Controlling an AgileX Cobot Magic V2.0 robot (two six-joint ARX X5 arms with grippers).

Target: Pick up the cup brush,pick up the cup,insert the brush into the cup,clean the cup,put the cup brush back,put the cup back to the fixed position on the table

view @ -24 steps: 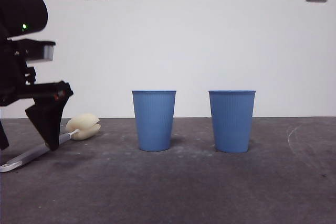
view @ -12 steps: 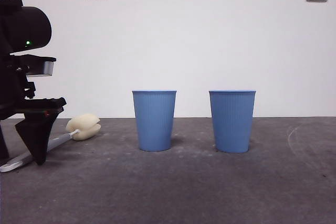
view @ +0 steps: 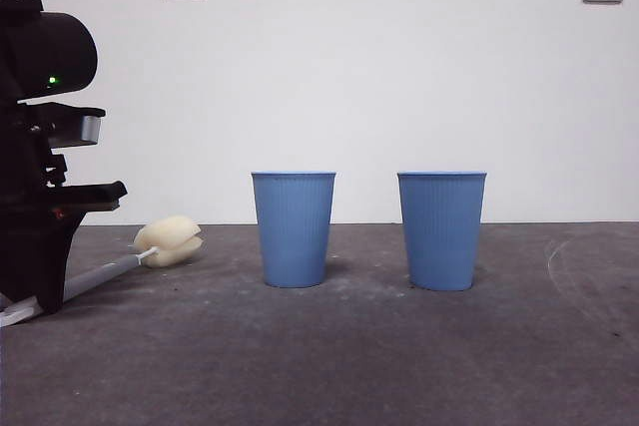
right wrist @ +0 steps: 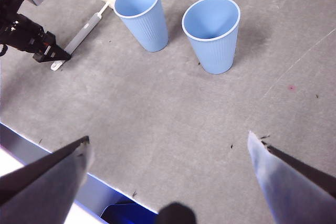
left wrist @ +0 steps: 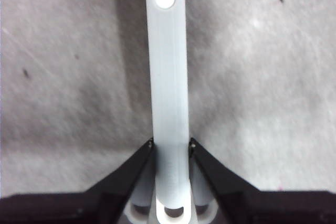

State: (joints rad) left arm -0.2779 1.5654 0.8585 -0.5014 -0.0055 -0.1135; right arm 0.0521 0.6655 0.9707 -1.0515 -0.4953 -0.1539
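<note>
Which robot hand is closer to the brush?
Left. The left gripper has its jaws closed around the cup brush handle. The right gripper hangs open, well away, in front of both cups.

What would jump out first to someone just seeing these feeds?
Two blue cups stand upright side by side mid-table, one nearer the brush than the other. At the front view's left edge, the left gripper is closed on the cup brush handle, sponge head resting on the table. The right gripper hangs open, high above the table.
</note>
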